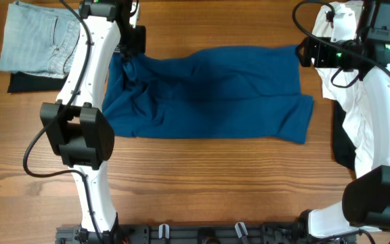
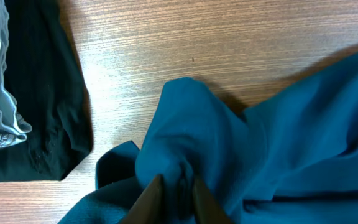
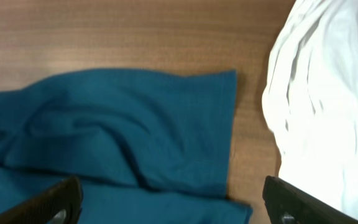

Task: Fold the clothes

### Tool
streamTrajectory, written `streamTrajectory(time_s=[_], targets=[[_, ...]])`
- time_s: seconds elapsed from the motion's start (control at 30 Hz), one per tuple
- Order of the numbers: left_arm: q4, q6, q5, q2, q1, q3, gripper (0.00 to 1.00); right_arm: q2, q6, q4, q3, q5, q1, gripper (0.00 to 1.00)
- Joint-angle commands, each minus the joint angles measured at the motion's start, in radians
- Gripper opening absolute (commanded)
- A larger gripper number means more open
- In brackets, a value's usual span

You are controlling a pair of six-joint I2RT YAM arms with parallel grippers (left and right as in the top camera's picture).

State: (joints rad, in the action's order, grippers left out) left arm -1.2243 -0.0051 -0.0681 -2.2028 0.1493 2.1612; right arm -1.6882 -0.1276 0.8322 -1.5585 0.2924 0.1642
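Observation:
A teal blue garment [image 1: 208,91] lies spread across the middle of the wooden table, bunched at its left end. My left gripper [image 1: 128,59] is shut on a raised fold of the teal garment [image 2: 185,143] at that left end; its fingertips [image 2: 176,193] pinch the cloth. My right gripper [image 1: 305,53] is open and empty above the garment's right far corner [image 3: 166,137]; its fingers [image 3: 173,202] straddle the cloth edge and bare table.
Folded light blue jeans [image 1: 36,37] lie on a black garment [image 1: 29,83] at the far left, both seen in the left wrist view [image 2: 42,93]. A white garment [image 1: 357,95] over something dark lies at the right [image 3: 328,93].

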Motion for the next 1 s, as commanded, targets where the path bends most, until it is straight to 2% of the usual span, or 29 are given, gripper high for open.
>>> streamTrajectory(time_s=[0.0,0.03,0.17,0.27,0.33,0.43,0.5,0.57,0.6,0.63,0.7,0.8,0.9,0.97], targets=[[0.001,0.001,0.019,-0.004,-0.005,-0.005,0.22,-0.056,0.026,-0.031,-0.004,0.025,-0.005,0.93],[-0.018,0.001,0.019,-0.004,-0.005,-0.005,0.29,-0.071,0.026,-0.035,-0.004,0.032,-0.005,0.93],[-0.154,0.001,0.087,-0.004,-0.005,-0.005,0.46,-0.102,0.025,-0.037,-0.004,0.046,-0.004,0.92],[-0.256,0.001,0.177,-0.004,-0.002,-0.005,0.51,-0.103,0.025,-0.043,-0.004,0.047,-0.004,0.93],[-0.299,-0.001,0.222,-0.004,0.007,-0.028,0.50,-0.103,0.024,-0.043,-0.004,0.047,-0.004,0.93],[-0.302,-0.004,0.235,-0.004,0.030,-0.156,0.50,-0.103,0.023,-0.046,-0.004,0.046,-0.004,0.93],[-0.266,-0.014,0.236,-0.004,0.051,-0.293,0.41,-0.103,0.023,-0.048,-0.004,0.046,-0.004,0.93],[-0.228,-0.041,0.251,-0.004,0.076,-0.402,0.40,-0.103,0.023,-0.054,-0.004,0.046,-0.004,0.93],[-0.227,-0.042,0.251,-0.004,0.095,-0.433,0.36,-0.103,0.023,-0.055,-0.004,0.047,-0.004,0.93],[-0.233,-0.042,0.251,-0.003,0.121,-0.435,0.33,-0.103,0.023,-0.056,-0.004,0.047,-0.004,0.93],[-0.239,-0.043,0.250,0.016,0.156,-0.407,0.33,-0.103,0.024,-0.058,-0.004,0.047,-0.004,0.93],[-0.257,-0.117,0.175,0.103,0.192,-0.311,0.39,-0.103,0.024,-0.057,-0.004,0.047,-0.004,0.93],[-0.203,-0.146,0.140,0.198,0.193,-0.296,0.50,-0.103,0.024,-0.058,-0.004,0.047,-0.004,0.93],[-0.169,-0.220,0.030,0.227,0.160,-0.296,0.68,-0.103,0.024,-0.059,-0.004,0.050,-0.004,0.93]])
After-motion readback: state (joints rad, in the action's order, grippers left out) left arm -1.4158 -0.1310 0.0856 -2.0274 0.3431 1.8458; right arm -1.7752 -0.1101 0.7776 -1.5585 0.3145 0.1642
